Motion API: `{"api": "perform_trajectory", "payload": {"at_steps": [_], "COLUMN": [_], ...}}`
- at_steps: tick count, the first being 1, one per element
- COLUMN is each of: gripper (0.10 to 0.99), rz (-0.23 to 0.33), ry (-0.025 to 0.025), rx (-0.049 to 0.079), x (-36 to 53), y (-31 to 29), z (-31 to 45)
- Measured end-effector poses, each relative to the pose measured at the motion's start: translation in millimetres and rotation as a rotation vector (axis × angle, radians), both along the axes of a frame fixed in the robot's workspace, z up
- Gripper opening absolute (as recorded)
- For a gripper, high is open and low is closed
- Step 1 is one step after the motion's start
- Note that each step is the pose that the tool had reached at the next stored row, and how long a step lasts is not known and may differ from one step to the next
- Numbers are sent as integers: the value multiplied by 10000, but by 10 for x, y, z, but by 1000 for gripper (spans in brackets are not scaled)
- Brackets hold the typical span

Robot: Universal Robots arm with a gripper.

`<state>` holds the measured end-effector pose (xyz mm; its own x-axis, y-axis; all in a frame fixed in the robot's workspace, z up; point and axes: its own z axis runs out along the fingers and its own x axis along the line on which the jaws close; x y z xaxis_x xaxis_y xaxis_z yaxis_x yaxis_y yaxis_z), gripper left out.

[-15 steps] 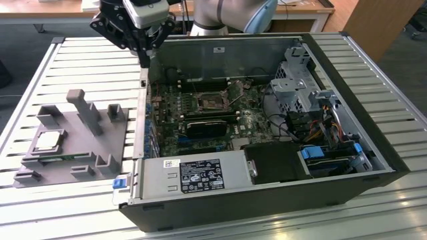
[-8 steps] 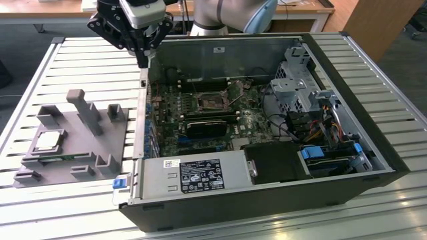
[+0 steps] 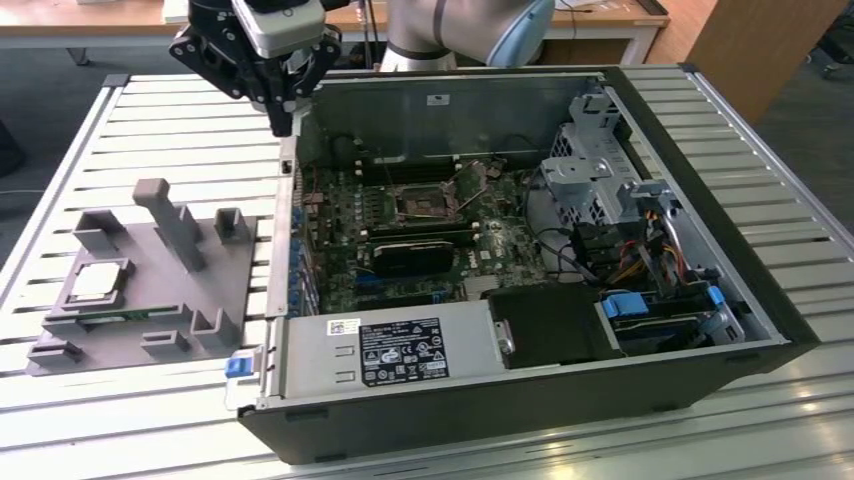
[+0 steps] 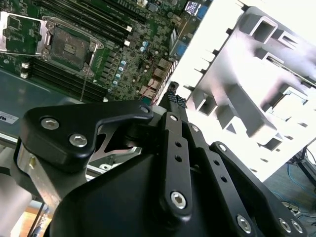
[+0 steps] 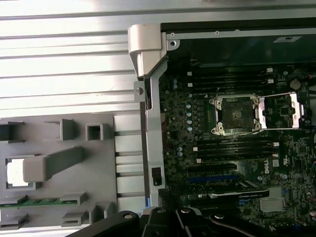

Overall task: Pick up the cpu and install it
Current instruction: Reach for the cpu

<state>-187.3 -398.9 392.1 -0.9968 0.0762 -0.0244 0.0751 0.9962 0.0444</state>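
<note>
The cpu (image 3: 96, 283) is a small silver square lying in a pocket of the grey holder (image 3: 147, 300), on the exterior view's left; in the first wrist view the cpu (image 5: 17, 173) glares white. My gripper (image 3: 282, 122) hangs high over the case's rear corner on that side, well apart from the cpu, shut with nothing in it. Its dark fingertips (image 4: 173, 97) point down between holder and case. The motherboard socket (image 5: 236, 114) stands bare with its metal cover (image 5: 284, 111) swung open; in the second wrist view the socket (image 4: 66, 47) has that cover beside it.
The open computer case (image 3: 694, 110) lies on a slatted metal table (image 3: 80, 130), with a power supply (image 3: 387, 350), drive cage (image 3: 594, 150) and cables inside. A green memory stick (image 3: 127, 318) sits in the holder near the cpu. Tall grey posts (image 3: 171, 222) rise from the holder.
</note>
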Motion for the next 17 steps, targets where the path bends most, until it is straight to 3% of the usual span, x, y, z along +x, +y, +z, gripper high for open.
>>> {"api": "perform_trajectory", "payload": {"at_steps": [17], "gripper": [106], "rz": [1], "ry": [0], "rx": [0], "x": [-120], "y": [0], "z": [-2]}}
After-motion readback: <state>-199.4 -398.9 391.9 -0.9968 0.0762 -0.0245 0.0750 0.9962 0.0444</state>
